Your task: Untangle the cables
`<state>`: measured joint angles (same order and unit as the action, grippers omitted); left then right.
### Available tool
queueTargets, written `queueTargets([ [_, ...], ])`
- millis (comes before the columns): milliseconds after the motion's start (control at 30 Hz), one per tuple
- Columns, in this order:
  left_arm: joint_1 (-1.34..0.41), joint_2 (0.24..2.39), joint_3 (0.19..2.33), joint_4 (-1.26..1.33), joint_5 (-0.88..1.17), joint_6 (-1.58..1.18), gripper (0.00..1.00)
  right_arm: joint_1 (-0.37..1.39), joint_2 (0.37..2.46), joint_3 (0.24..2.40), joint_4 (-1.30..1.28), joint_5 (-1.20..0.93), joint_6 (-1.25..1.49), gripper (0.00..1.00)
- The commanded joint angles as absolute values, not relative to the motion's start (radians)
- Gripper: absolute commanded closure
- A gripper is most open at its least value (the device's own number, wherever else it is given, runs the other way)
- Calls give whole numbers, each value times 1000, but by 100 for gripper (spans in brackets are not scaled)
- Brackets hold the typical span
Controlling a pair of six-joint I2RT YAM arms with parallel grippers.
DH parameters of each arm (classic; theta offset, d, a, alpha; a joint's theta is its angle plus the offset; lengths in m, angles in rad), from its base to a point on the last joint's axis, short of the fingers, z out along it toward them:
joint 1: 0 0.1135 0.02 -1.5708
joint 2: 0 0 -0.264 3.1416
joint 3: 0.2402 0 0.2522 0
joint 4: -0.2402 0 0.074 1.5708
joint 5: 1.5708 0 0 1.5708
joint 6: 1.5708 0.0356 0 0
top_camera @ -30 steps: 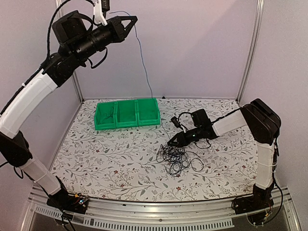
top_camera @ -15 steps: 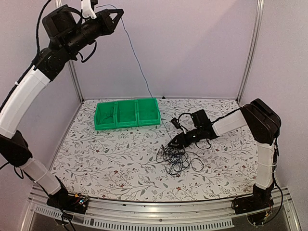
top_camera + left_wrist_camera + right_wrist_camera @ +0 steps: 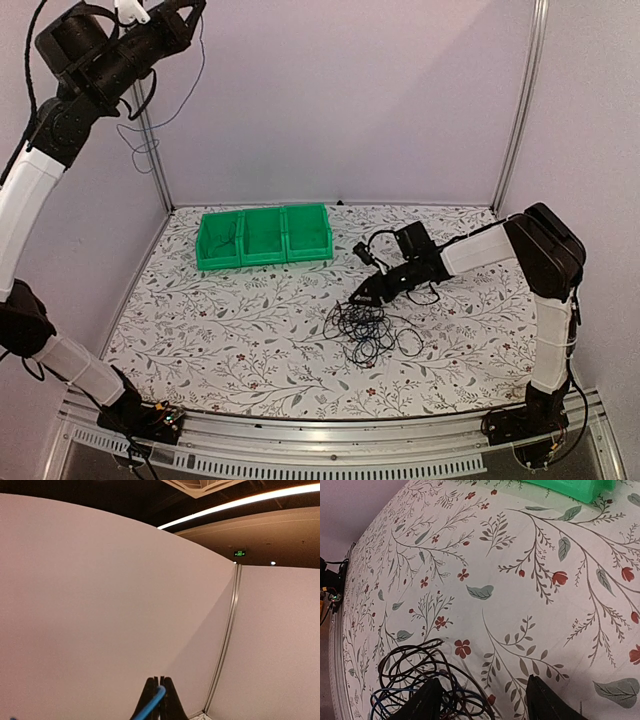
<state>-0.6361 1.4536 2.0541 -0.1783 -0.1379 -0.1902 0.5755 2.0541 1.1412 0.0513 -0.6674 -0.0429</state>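
A tangle of thin black cables (image 3: 365, 330) lies on the flowered table, right of centre. My left gripper (image 3: 187, 10) is raised high at the top left, shut on a thin blue cable (image 3: 145, 150) that dangles in loose loops beside the left post. In the left wrist view the fingertips (image 3: 160, 684) pinch the blue cable (image 3: 151, 706). My right gripper (image 3: 358, 297) sits low at the tangle's upper left edge, open. In the right wrist view its fingers (image 3: 427, 700) straddle the edge of the black loops (image 3: 415, 672), which have blue strands among them.
Three green bins (image 3: 265, 235) stand in a row at the back left of the table; one corner shows in the right wrist view (image 3: 570, 487). Metal frame posts (image 3: 520, 100) and pale walls close in the back and sides.
My left arm has swung up and to the left with the blue cable. The cable's lower end has come off the table and now hangs free. My right gripper's jaws have opened wider.
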Motion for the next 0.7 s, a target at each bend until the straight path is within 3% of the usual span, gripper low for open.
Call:
queueTargets([
  [0,-612,1465,2005,-276,-231,-214,100,563,1991,1229,-113,-722,-124,38],
  [200,-539,1402,1896,-308,-370,-280,100,498,1875,1250,-204,-725,-192,33],
  [333,-471,1355,1814,-290,-373,-316,100,465,1826,1279,-370,-905,-297,23],
  [467,-398,1348,1790,-294,-324,-316,100,463,1828,1312,-553,-945,-430,8],
  [667,-284,1410,1819,-331,-164,-384,100,462,1777,1292,-564,-906,-451,7],
])
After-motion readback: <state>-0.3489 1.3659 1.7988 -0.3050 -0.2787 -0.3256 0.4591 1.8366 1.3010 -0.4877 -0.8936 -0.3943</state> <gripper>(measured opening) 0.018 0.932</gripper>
